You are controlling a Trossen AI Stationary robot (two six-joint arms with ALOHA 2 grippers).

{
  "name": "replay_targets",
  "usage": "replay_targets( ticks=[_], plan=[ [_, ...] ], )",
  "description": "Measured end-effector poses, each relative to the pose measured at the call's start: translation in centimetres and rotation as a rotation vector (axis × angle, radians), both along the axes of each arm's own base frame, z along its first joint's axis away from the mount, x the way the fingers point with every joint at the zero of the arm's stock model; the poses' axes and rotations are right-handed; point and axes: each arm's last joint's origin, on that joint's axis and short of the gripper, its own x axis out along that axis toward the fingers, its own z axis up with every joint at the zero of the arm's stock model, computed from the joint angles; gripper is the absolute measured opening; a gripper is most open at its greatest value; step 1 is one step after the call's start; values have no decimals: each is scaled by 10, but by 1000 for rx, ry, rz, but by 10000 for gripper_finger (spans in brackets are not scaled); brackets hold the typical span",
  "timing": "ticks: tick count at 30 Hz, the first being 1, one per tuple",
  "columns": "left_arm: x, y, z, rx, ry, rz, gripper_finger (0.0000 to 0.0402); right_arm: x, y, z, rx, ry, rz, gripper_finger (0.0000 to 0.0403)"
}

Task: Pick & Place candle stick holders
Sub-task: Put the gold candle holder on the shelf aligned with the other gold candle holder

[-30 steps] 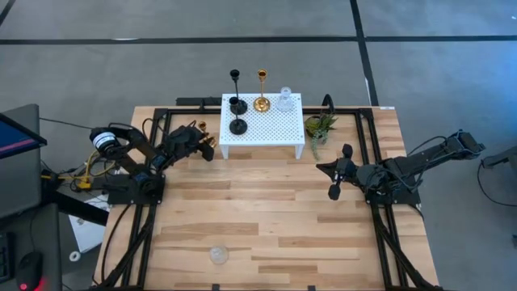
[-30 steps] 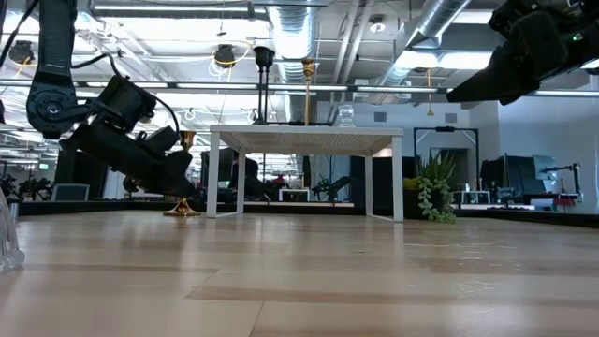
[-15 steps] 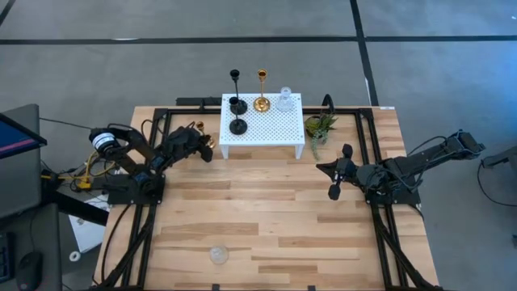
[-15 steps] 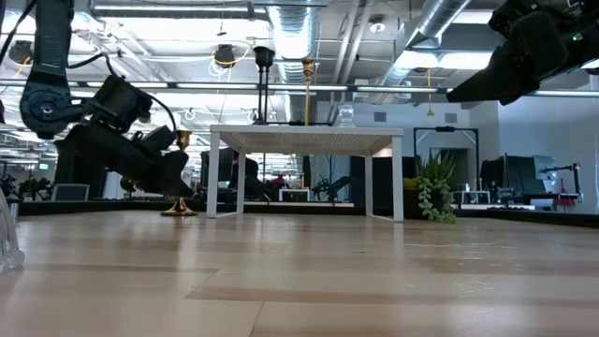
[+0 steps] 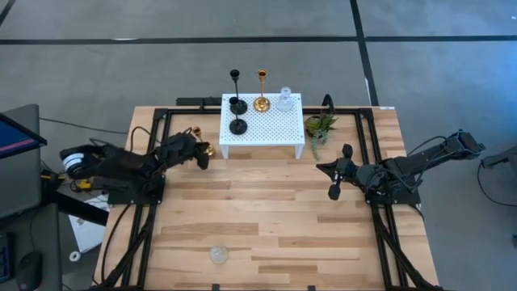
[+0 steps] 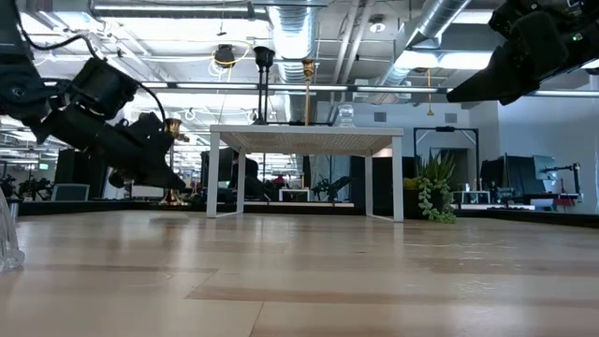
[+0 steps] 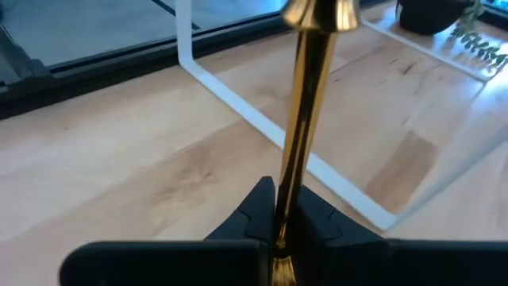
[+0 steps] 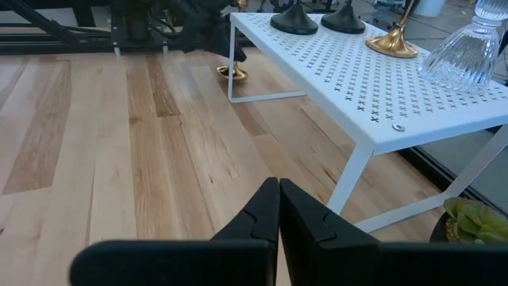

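White stand [image 5: 262,125] crowded; front table [image 5: 266,218] open.

A white perforated stand [image 5: 266,129] sits on the wooden table [image 5: 266,226], a potted plant [image 5: 320,127] just beside it.

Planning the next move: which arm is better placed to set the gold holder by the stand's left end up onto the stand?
Left. The left gripper is shut on the gold holder beside the white stand. The right gripper sits shut past the stand's other end, holding nothing.
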Motion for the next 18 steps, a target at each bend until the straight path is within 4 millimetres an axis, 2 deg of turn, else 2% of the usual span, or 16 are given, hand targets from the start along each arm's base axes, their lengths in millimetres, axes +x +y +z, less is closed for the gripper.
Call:
replay_targets(
  ticks=[12, 18],
  plan=[
    [1, -15, 10, 5, -42, -28, 13, 0, 0, 0, 0, 0, 0, 0],
    [9, -12, 20, 0, -24, -33, 13, 0, 0, 0, 0, 0, 0, 0]
  ],
)
